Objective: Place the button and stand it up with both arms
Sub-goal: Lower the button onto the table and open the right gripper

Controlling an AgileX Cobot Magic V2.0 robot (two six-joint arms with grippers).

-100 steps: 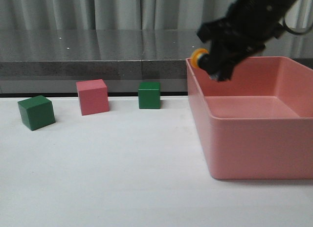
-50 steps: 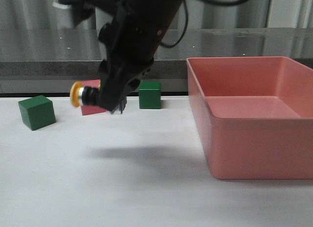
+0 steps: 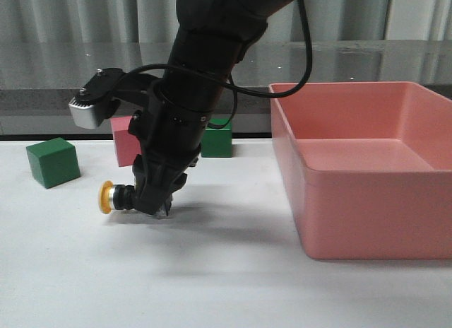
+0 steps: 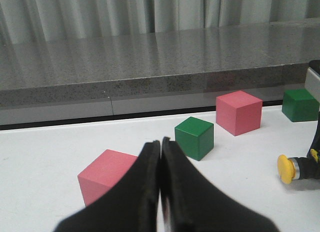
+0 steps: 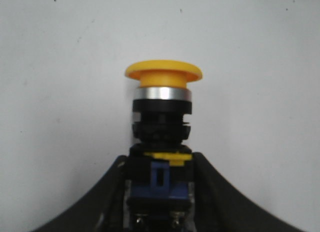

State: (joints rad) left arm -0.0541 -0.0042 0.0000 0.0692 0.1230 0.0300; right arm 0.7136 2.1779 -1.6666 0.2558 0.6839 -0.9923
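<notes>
The button [image 3: 115,198] has a yellow cap, a black body and a blue base. It is held on its side, cap pointing left, low over the white table; I cannot tell if it touches. My right gripper [image 3: 158,202] is shut on its base. In the right wrist view the fingers clamp the blue base of the button [image 5: 162,112], with the right gripper [image 5: 160,168] behind the cap. My left gripper [image 4: 160,143] is shut and empty, out of the front view. The button [image 4: 289,168] also shows at the edge of the left wrist view.
A large pink bin [image 3: 367,215] stands on the right of the table. A green cube [image 3: 53,162], a pink cube [image 3: 126,143] and a second green cube [image 3: 219,138] stand behind the right arm. Another pink cube [image 4: 107,174] sits just ahead of the left gripper.
The right arm has carried the button from above the bin's left rim leftward across the table and lowered it close to the surface in front of the cubes.
</notes>
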